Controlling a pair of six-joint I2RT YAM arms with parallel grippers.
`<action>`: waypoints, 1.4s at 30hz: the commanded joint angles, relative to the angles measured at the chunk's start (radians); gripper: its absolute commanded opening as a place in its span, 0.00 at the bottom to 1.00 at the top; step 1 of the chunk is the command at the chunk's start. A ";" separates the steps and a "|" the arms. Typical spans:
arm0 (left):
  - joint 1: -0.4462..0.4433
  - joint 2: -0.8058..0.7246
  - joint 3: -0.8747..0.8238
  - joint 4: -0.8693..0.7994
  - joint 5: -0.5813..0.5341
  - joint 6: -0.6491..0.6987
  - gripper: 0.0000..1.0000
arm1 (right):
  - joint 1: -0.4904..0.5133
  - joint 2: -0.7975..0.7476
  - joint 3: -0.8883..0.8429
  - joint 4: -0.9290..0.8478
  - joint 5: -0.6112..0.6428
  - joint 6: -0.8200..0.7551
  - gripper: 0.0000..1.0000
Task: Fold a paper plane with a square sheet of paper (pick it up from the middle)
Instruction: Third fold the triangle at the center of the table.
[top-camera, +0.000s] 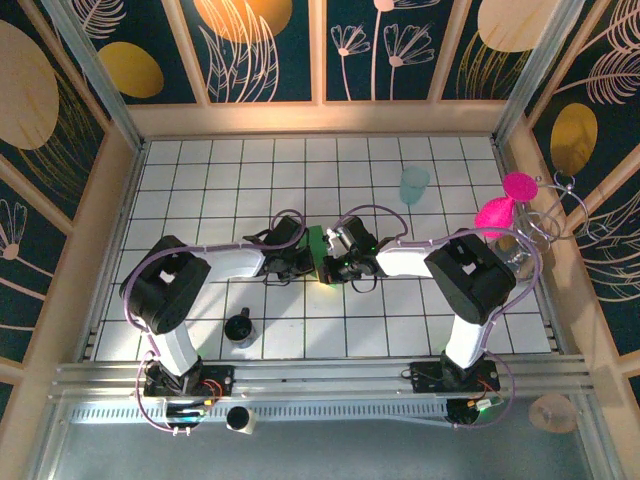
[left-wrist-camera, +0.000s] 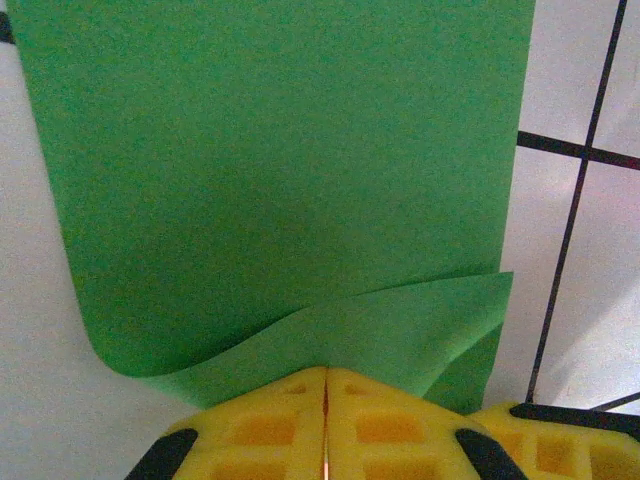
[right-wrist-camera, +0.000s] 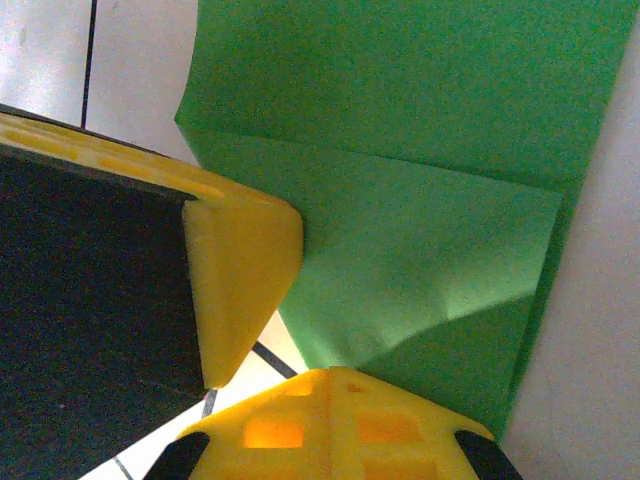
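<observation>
Green, thin, matte: the square sheet of paper (top-camera: 318, 252) is at the middle of the table (top-camera: 200, 190), between my two grippers. It is doubled over, with one layer lying on another. A soft curl shows along the edge nearest my left wrist camera.

Surface: white tiles with a dark grid. Bare tile shows on either side of the sheet in both wrist views.

Room: dark blue walls (top-camera: 265, 50) painted with pale flowers and gold discs, set in a light wooden frame (top-camera: 300, 118), stand beyond the sheet and to both sides of it.

Left gripper (left-wrist-camera: 325, 385): yellow fingers pressed together, no gap, pinching the sheet's near edge.

Right gripper (right-wrist-camera: 330, 385): likewise closed tight on the sheet from the opposite side. A finger of my left gripper lies just beside it.

Containers:
- Teal cup (top-camera: 414, 184), translucent and upright, is beyond the sheet and to its right, well apart. I cannot tell its contents.
- Dark cup (top-camera: 239, 328) is on the near side of the sheet and to its left, well apart. Its inside is too dark to read.

Pink pieces (top-camera: 505, 205) hang by a wire stand (top-camera: 550, 215), far to the right of the sheet at the table's edge.
</observation>
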 joint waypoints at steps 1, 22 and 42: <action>-0.001 0.045 0.003 -0.102 -0.086 0.017 0.09 | -0.004 0.011 -0.011 -0.094 0.022 -0.020 0.04; -0.001 0.084 0.029 -0.141 -0.116 0.044 0.09 | -0.025 -0.072 -0.101 -0.210 0.046 -0.064 0.05; 0.002 0.068 0.038 -0.085 -0.075 0.049 0.09 | -0.040 -0.272 -0.104 -0.082 0.025 0.043 0.06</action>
